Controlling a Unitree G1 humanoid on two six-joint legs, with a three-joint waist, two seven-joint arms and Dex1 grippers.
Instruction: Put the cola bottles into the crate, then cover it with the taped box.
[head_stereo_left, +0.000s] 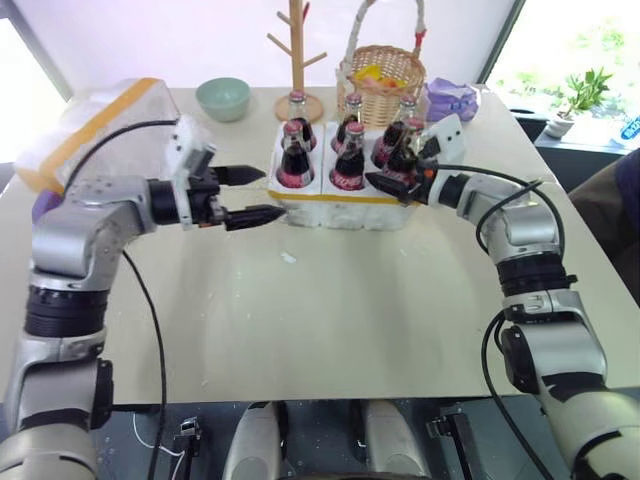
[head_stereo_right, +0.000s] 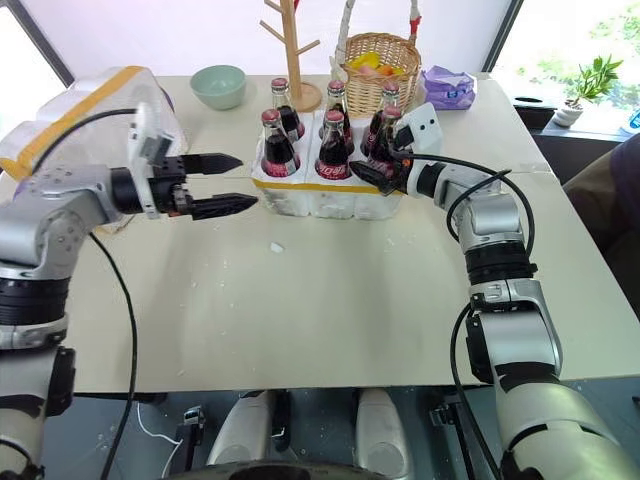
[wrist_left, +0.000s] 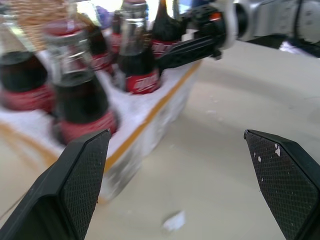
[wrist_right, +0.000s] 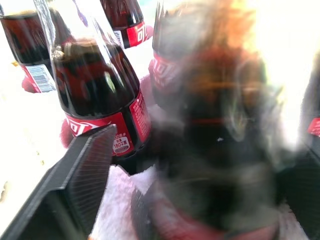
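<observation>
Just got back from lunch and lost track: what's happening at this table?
Six cola bottles stand in the crate. The right pincer is at the crate's front right bottle, fingers either side of it; it is opening, not gripping. The left pincer hangs open beside the crate, holding nothing. The taped box sits at the table's left, not yet over the crate.

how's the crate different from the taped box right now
The crate is a low white foam block with one yellow band along its rim; the taped box is taller and wrapped in wider yellow-orange tape.
The crate holds six cola bottles standing upright; nothing sits on the taped box.
The crate stands mid-table between both grippers; the taped box sits at the table's left edge behind the left arm.
Both are white styrofoam with yellow tape.
</observation>
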